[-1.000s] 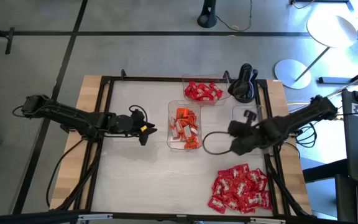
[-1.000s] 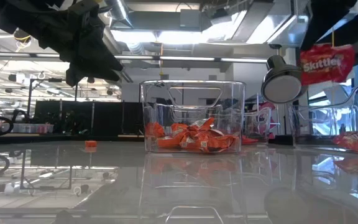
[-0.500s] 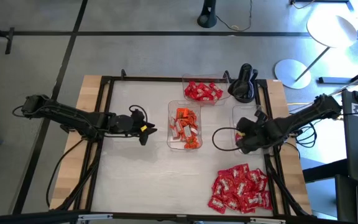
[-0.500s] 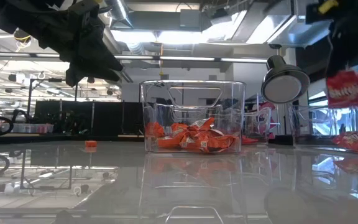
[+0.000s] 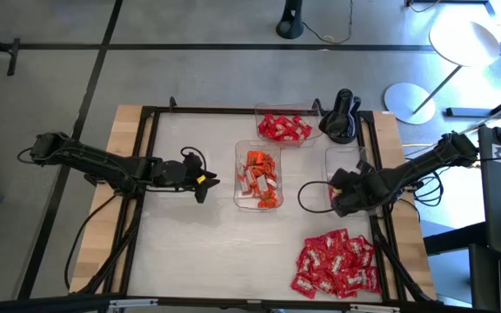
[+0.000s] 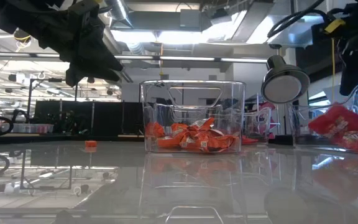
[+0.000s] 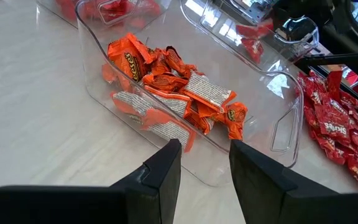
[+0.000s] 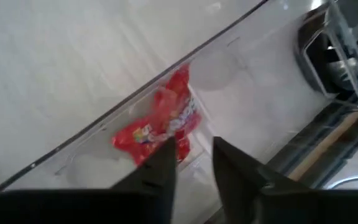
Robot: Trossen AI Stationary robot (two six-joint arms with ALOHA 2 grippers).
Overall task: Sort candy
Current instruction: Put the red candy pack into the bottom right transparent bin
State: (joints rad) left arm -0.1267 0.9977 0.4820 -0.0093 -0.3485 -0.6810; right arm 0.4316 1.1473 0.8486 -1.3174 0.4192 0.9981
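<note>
Red pile (image 5: 336, 265) lying unsorted near right; right gripper (image 5: 337, 193) spread, releasing packet (image 8: 160, 127) into tray (image 5: 330, 156); left gripper (image 5: 205, 184) waiting, part-open.

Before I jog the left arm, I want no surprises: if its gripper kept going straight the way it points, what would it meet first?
Most likely the near wall of the clear tray holding orange candy, directly ahead of the open left gripper; depth is unclear.

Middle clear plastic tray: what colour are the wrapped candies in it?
Orange wrapped candies, some showing silvery wrapper backs; clearest in the left wrist view.
</note>
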